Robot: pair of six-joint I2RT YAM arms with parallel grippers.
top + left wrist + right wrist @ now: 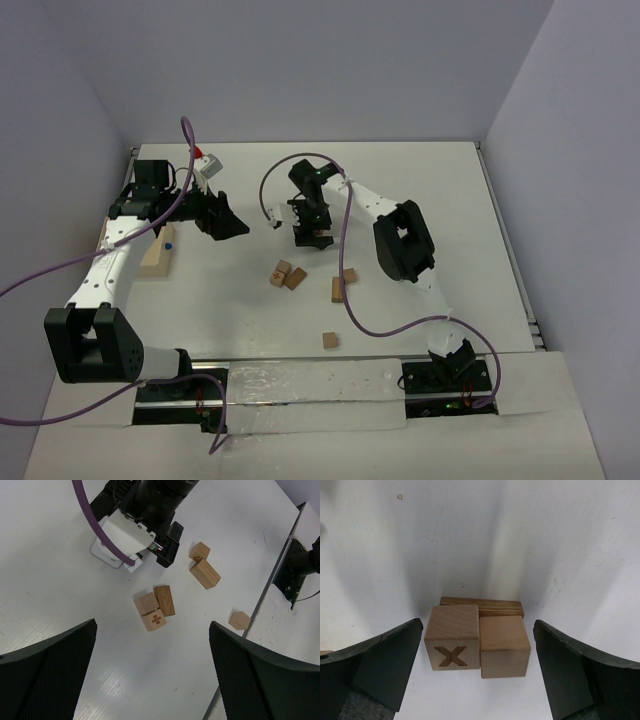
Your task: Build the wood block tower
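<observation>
Right pincer (479, 667) spread, X-marked block (452, 644) wrist-view only

Found beneath the right gripper (477, 625), between its spread fingers: left cube (452, 644) and right cube (503, 646) side by side and touching, with a flat long block (482, 606) lying against them behind. Noted nearer the bases, about the middle of the table (450, 200): a cluster of three blocks (154, 609), all touching. To the right of that, apart: a pair of blocks (343, 284), a cube touching the far end of a longer one. Nearer still, alone by the front edge: a single cube (329, 340). At the left edge, just beside the left arm (110, 270) and well apart from the rest: a large pale wooden box. Left gripper (228, 224) placed left of the right gripper, fingers wide apart.
</observation>
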